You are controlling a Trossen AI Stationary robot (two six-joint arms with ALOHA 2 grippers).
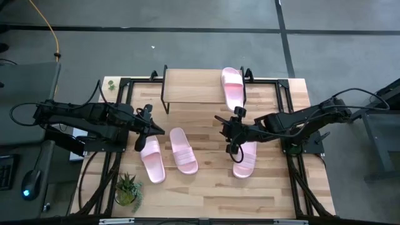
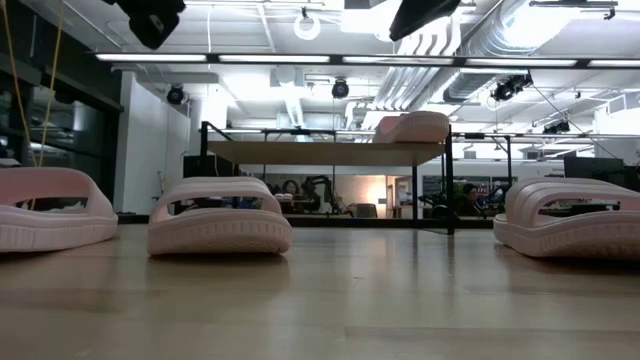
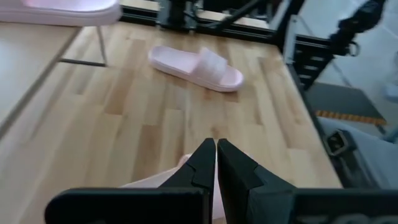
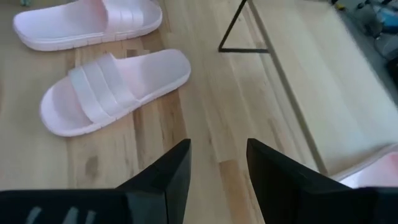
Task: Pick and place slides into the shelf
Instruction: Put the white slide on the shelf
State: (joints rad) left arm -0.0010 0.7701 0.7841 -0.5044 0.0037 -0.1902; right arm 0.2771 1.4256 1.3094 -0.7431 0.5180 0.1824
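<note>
One slide [image 1: 232,86] lies on the shelf [image 1: 190,86] at upper centre of the high view. Three slides [image 1: 184,150] lie on the table [image 1: 206,187] below it. The left gripper [image 1: 147,130], fingers closed and empty, hovers over the leftmost slide [image 1: 152,160]. The right gripper [image 1: 226,132], fingers apart, hovers beside the rightmost slide [image 1: 245,159].

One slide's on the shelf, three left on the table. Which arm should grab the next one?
Probably the right. Its pincer is open and hangs beside the slide on the table's right side, just below the shelf. The left pincer is shut above the leftmost slide, so it would need to open first.
</note>
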